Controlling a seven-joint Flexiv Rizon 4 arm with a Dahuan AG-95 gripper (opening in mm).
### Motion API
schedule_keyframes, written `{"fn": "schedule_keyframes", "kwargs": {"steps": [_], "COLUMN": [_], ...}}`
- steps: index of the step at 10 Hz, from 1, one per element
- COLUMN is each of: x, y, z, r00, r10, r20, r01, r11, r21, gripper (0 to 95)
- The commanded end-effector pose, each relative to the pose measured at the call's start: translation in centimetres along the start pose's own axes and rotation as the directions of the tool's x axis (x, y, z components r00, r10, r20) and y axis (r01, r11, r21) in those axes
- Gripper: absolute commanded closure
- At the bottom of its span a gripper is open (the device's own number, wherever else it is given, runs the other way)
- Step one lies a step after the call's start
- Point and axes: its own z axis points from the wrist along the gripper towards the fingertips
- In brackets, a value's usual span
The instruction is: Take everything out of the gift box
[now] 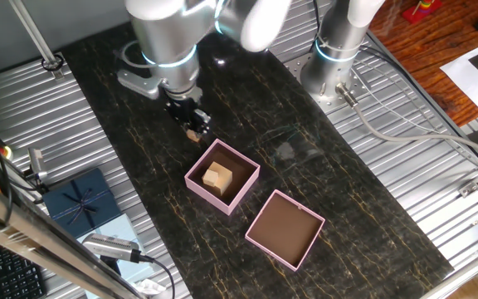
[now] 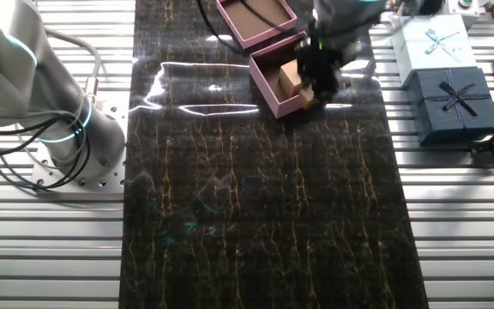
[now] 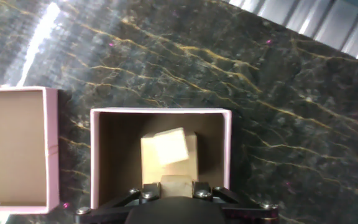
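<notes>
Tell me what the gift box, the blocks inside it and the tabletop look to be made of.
Gift box: likely cardboard, matte pink outside, brown inside; thin straight walls with crisp edges.
Blocks: apparently unfinished light wood, pale tan, matte, with flat faces and square corners.
Tabletop: dark, marble-look surface with gold veining, glossy, since it shows bright reflections; real stone or a printed sheet cannot be told.

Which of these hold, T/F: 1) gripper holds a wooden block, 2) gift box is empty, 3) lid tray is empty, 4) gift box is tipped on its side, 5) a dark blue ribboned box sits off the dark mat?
1) True. The gripper is shut on a wooden block, outside the gift box.
2) False. Tan blocks remain inside.
3) True. The lid tray shows only its brown floor.
4) False. It stands upright, opening up.
5) True. The dark blue box rests on the ribbed metal beside the mat.
</notes>
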Motion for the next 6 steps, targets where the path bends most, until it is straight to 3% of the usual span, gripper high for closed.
{"fn": "schedule_keyframes", "kwargs": {"steps": [1, 6], "x": [-0.3, -0.6], "y": [0.0, 0.0], "z": [1.4, 4.0], "r00": [1.0, 0.999], "r10": [0.001, 0.005], "r20": [0.012, 0.036], "r01": [-0.001, -0.006], "r11": [1.0, 1.0], "r21": [0.009, 0.016], "gripper": [95.0, 95.0]}}
